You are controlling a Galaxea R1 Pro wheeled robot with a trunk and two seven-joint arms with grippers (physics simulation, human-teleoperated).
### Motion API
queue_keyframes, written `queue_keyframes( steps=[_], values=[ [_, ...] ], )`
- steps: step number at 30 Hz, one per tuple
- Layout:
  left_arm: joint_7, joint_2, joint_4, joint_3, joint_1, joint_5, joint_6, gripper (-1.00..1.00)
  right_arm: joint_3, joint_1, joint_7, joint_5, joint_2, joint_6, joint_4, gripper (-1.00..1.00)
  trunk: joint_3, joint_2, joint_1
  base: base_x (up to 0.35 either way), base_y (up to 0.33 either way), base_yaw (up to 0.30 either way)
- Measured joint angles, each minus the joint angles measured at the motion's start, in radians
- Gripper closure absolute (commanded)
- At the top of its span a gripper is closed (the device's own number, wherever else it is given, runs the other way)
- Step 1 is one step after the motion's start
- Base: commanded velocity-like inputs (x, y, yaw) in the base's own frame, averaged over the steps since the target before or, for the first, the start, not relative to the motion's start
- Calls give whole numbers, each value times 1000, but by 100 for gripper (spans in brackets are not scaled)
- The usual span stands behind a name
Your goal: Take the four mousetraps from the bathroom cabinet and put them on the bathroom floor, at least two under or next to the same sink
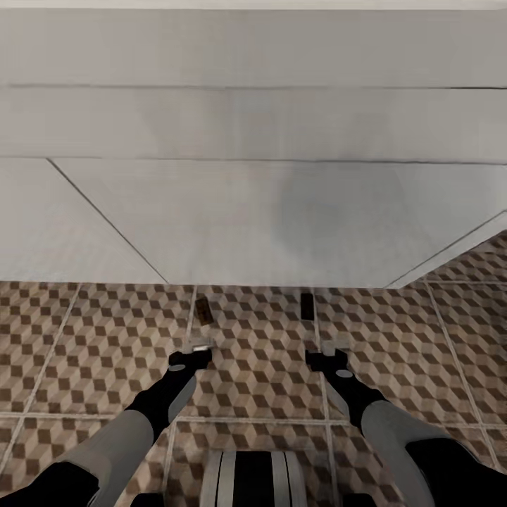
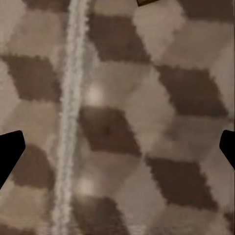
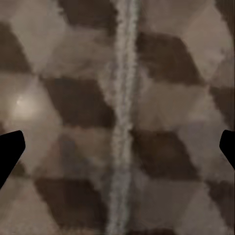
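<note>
The left gripper [image 1: 200, 346] hangs low over the bathroom floor [image 1: 105, 338], pointing down, and its wrist view shows the two dark fingertips [image 2: 11, 149] at opposite edges of the picture with bare tile between them, so it stands wide and holds nothing. The right gripper [image 1: 331, 349] hangs the same way a little to the right, also spread wide and empty, its dark fingertips [image 3: 11, 147] far apart over a pale grout line [image 3: 122, 117]. Just beyond the left gripper, one of the mousetraps [image 1: 203, 310] lies flat on the tiles, a small brown slab close to the foot of the white unit; a corner of it [image 2: 147, 2] shows in the left wrist view. A second mousetrap [image 1: 307, 305], darker in look, lies on the floor just beyond the right gripper, also near the white unit's lower edge. The two traps are well apart from each other, on the same cube-patterned tiling. The white unit [image 1: 253, 211] rises at the far side; I cannot tell whether it is the sink's vanity.
</note>
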Motion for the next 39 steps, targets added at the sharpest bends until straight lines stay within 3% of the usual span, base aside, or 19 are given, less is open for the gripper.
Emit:
queue_keyframes(
  steps=[39],
  values=[
    [1, 7, -40, 11, 0, 4, -1, -100, 1, 0, -6, -3, 5, -23, 4, -100, 0, 0, 0, -347, 0, 0]
  ],
)
